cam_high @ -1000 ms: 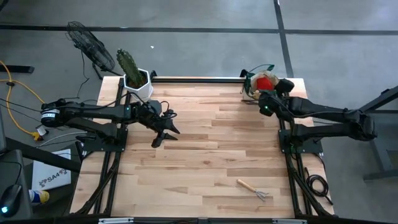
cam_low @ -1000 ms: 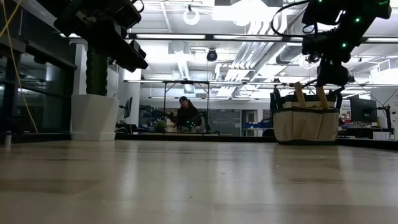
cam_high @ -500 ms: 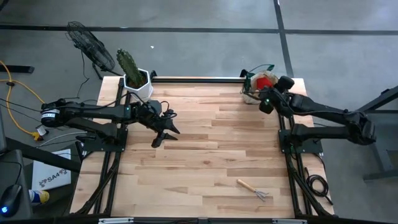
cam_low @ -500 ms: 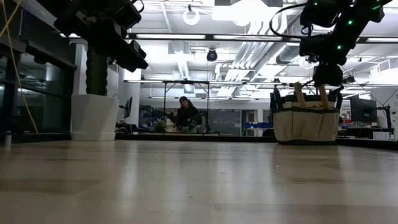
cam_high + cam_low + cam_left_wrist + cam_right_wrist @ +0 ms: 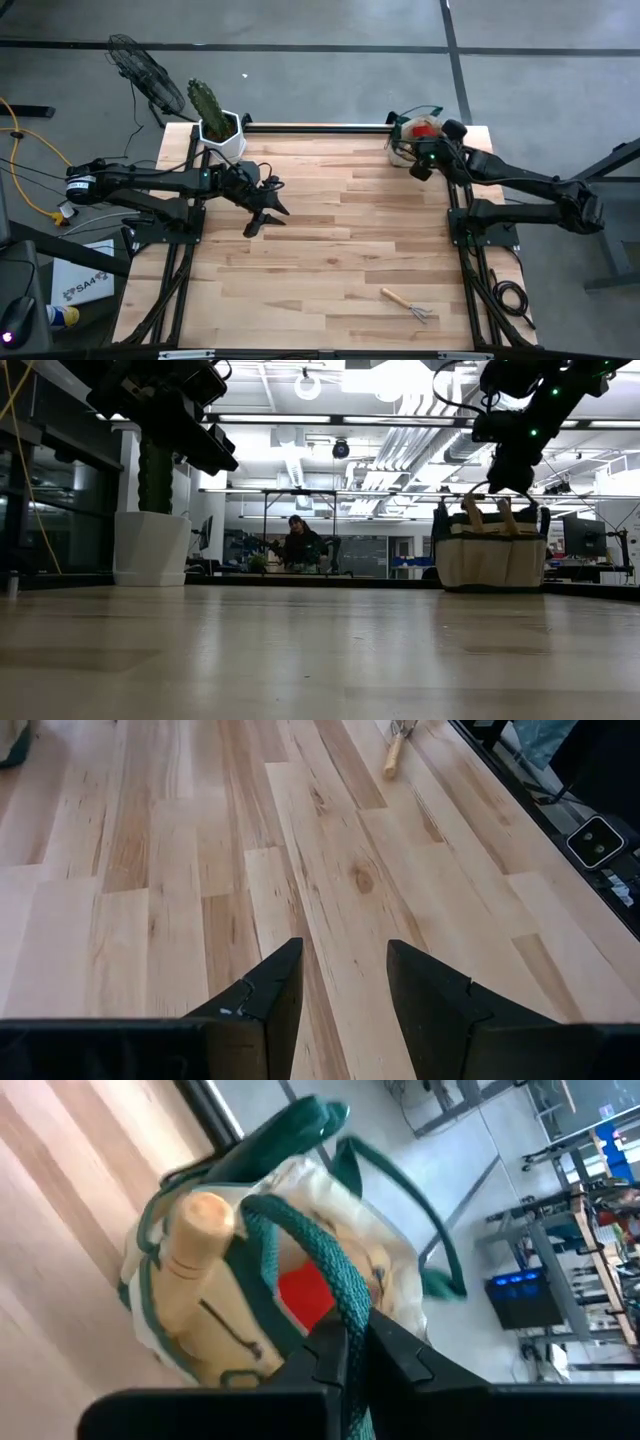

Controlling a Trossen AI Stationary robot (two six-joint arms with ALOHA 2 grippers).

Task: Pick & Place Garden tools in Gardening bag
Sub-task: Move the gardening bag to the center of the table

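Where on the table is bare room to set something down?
The wide middle of the table is bare, between the left pincer, the rake and the bag. The far right corner is crowded: the right pincer is shut on a bag handle. The cactus pot fills the far left corner.

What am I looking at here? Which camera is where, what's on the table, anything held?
Two robot arms at a wooden table. One picture looks straight down, one sits at table height, two ride on the wrists. The left pincer hangs open and empty above the boards. The right pincer looks shut on a green loop handle of the gardening bag, which holds wooden-handled tools and something red. A rake lies loose on the table; a potted cactus stands at a corner.
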